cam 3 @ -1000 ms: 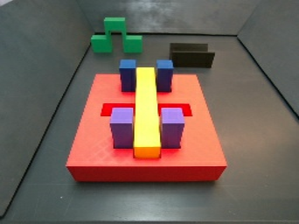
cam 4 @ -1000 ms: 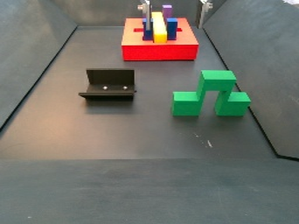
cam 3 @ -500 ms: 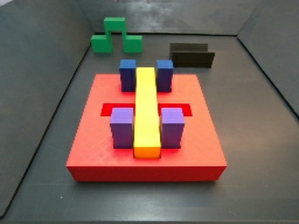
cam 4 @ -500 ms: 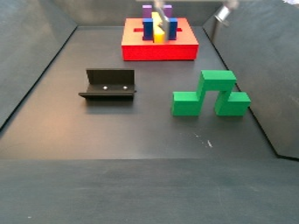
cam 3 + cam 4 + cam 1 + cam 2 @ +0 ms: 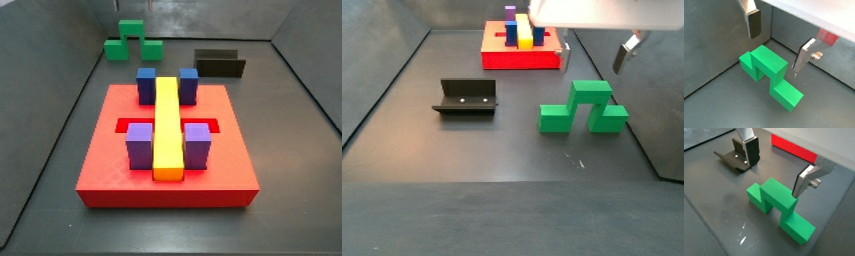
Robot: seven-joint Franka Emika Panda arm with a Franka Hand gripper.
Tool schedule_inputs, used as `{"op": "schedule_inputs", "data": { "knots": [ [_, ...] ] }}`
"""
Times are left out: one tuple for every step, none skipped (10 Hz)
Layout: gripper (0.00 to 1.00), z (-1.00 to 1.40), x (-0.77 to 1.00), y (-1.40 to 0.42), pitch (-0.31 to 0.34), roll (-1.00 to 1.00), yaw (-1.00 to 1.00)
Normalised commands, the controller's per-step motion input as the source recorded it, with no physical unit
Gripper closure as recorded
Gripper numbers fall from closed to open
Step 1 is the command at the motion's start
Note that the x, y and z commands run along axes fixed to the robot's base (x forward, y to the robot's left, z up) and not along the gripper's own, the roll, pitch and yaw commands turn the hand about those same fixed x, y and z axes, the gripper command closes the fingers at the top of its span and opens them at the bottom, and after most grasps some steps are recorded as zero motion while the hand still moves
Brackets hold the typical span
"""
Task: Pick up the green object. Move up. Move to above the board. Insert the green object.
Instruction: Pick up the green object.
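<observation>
1. Since the earlier frame, our gripper (image 5: 628, 48) has moved down and right in a side view, to the upper right, above the green object (image 5: 583, 107); the green object, board and fixture have not shifted.
2. Gripper (image 5: 777, 42): we see the jaws wide apart in both wrist views, holding nothing, the fingers (image 5: 749, 150) clear above the green object (image 5: 781, 208).
3. Green object (image 5: 132, 41): on the floor, top left of a side view, behind the board (image 5: 170, 180); right of centre in a side view.
4. Board (image 5: 524, 57): red, carrying a yellow bar (image 5: 166, 128) with blue and purple blocks.
5. Fixture (image 5: 468, 97): left of the green object, well apart.
</observation>
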Motion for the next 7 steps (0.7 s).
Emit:
{"op": "schedule_inputs", "data": {
  "knots": [
    [0.0, -0.09, 0.0, 0.0, -0.021, 0.0, 0.0],
    [0.0, -0.17, 0.0, 0.0, 0.0, 0.0, 0.0],
    [0.0, -0.26, 0.0, 0.0, -0.026, 0.0, 0.0],
    [0.0, -0.35, -0.03, 0.0, -0.01, 0.02, 0.0],
    [0.0, -0.33, -0.17, 0.03, -0.027, 0.01, 0.0],
    [0.0, -0.23, -0.08, 0.0, -0.034, 0.0, 0.0],
    [0.0, -0.22, 0.0, 0.01, -0.033, 0.0, 0.0]
  ]
}}
